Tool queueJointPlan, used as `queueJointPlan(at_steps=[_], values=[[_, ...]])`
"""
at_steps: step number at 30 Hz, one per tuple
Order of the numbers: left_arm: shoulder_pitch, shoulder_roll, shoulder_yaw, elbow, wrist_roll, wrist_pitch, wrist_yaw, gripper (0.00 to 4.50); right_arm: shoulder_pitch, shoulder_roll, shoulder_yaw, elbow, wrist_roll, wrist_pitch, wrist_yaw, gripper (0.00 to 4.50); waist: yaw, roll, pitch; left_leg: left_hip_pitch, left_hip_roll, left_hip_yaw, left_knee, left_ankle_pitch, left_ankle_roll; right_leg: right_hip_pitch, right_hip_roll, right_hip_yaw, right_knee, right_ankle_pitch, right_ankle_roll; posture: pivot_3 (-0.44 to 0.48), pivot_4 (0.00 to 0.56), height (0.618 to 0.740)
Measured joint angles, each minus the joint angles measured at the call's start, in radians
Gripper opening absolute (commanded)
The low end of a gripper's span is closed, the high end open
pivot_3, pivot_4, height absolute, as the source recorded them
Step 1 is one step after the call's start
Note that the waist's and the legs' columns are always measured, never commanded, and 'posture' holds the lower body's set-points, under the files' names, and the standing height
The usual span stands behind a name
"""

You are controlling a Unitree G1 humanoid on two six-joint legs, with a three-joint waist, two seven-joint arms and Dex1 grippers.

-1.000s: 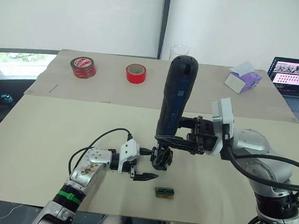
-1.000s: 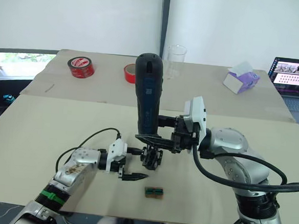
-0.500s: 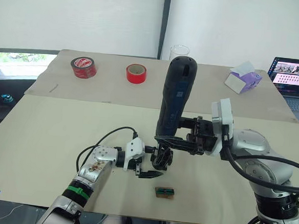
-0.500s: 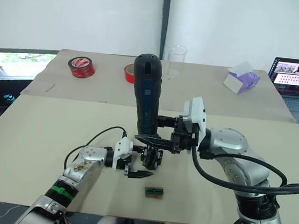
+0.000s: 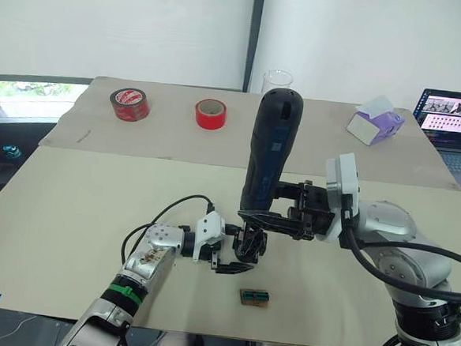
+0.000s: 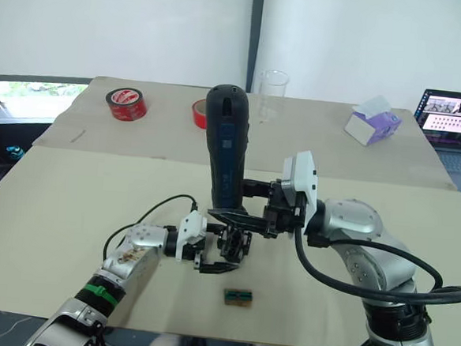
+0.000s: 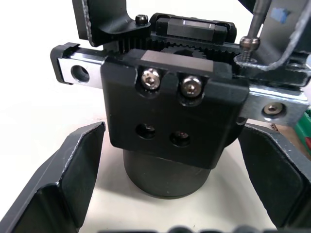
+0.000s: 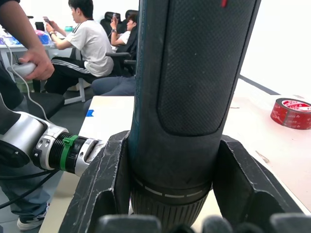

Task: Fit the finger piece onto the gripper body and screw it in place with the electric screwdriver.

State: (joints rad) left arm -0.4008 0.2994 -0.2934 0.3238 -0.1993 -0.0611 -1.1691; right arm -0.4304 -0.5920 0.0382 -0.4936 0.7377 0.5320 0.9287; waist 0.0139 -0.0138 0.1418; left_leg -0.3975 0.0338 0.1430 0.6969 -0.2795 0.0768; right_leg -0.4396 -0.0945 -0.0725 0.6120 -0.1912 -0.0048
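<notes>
A: Which step is this, starting from what lies nearest?

B: Nearest on the table [image 5: 70,209] lies one small green-and-brown block [image 5: 253,297], untouched. Just behind it the left gripper [image 5: 228,261] sits with its jaws spread to either side of the gripper body [image 7: 172,116], which stands on the table near the front middle; I judge the jaws are around it but not closed on it. In the left wrist view the body's front plate carries two fitted screws and two empty holes below them.

A: And the screwdriver?

B: The right gripper [image 6: 239,215] is clamped on the lower barrel of the one electric screwdriver [image 5: 269,148], held upright directly above the body, with its thin bit coming down at a screw head on the body's upper edge. So I'd say the screwing step is in hand.

A: The finger piece?

B: I can't pick it out as a separate part; the toothed bracket at the body's top may be it.

A: Next move?

B: Likely the left gripper must steady the body while the bit stays square in the screw.

A: Farther back?

B: Two red tape rolls [image 5: 129,103], one clear cup [image 6: 273,89], one purple tissue box [image 5: 374,120] and one laptop [image 5: 454,117]
</notes>
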Motion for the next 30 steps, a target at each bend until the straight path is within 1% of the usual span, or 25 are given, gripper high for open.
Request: queueJointPlan(at_steps=[3, 14, 30], values=[[-0.005, -0.005, -0.001, 0.007, 0.008, -0.007, 0.001, 2.34, 0.005, 0.0, 0.0, -0.005, -0.005, 0.0, -0.005, 1.93, 0.001, 0.0, 0.0, 0.0, 0.0, 0.0, 0.0, 0.0, 0.0, 0.0, 0.0, 0.0, 0.0, 0.0, 0.0, 0.0, 0.15, 0.74], [-0.011, -0.014, -0.001, 0.021, 0.034, -0.027, 0.002, 2.3, 0.018, -0.001, 0.002, -0.016, -0.017, -0.002, -0.011, 1.93, 0.005, 0.0, 0.0, 0.0, 0.0, -0.001, 0.001, 0.0, 0.001, 0.001, -0.002, -0.001, 0.0, 0.0, 0.0, 0.0, 0.15, 0.74], [-0.011, -0.016, -0.004, 0.028, 0.04, -0.025, 0.0, 2.3, 0.022, -0.024, 0.054, -0.015, -0.03, 0.0, -0.036, 1.93, 0.005, -0.004, -0.011, 0.003, 0.0, -0.001, 0.0, -0.001, 0.002, 0.003, -0.004, -0.003, -0.001, -0.001, -0.001, 0.0, 0.15, 0.74]])
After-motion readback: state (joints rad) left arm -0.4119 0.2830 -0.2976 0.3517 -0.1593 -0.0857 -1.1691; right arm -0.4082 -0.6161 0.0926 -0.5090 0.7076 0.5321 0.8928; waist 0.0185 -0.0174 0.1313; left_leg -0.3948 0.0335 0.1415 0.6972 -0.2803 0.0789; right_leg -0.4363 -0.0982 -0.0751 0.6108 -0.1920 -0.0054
